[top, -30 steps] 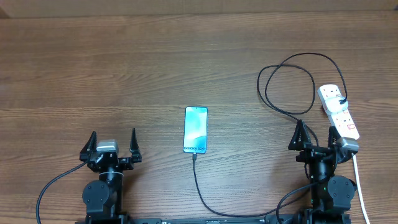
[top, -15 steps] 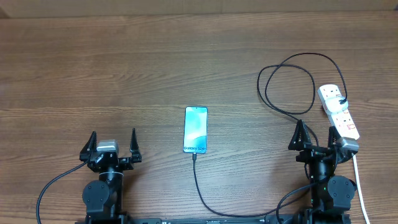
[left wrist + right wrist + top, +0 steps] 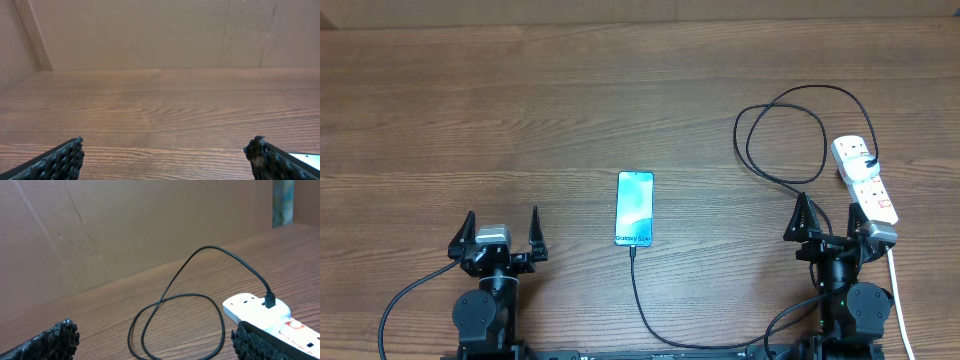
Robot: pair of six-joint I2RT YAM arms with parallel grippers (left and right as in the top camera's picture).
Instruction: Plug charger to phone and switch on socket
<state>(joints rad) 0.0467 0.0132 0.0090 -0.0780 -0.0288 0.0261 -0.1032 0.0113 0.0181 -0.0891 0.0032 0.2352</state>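
The left fingers (image 3: pixel 468 228) stand spread wide and released, grasping nothing, high over the near left part of the desk (image 3: pixel 620 90). In the left wrist view the ribbed fingers (image 3: pixel 55 162) frame only bare wood and a brown wall behind it. The right fingers (image 3: pixel 801 218) are spread just as wide and also empty, at the near right, with one of them just beside the near end of the socket (image 3: pixel 865 180).

The phone (image 3: pixel 634 208) lies flat and screen-up near the middle of the desk, between the two arms, its screen lit blue. The charger (image 3: pixel 638 295) meets the phone's near short edge. It runs toward the near edge of the desk, then reappears on the right as a loose loop. From there it ends in a black plug standing in the far end of the socket (image 3: pixel 255 307). Whether the tip is fully seated in the phone cannot be told, nor how the switches are set. A white lead (image 3: pixel 895 290) leaves the socket's near end.
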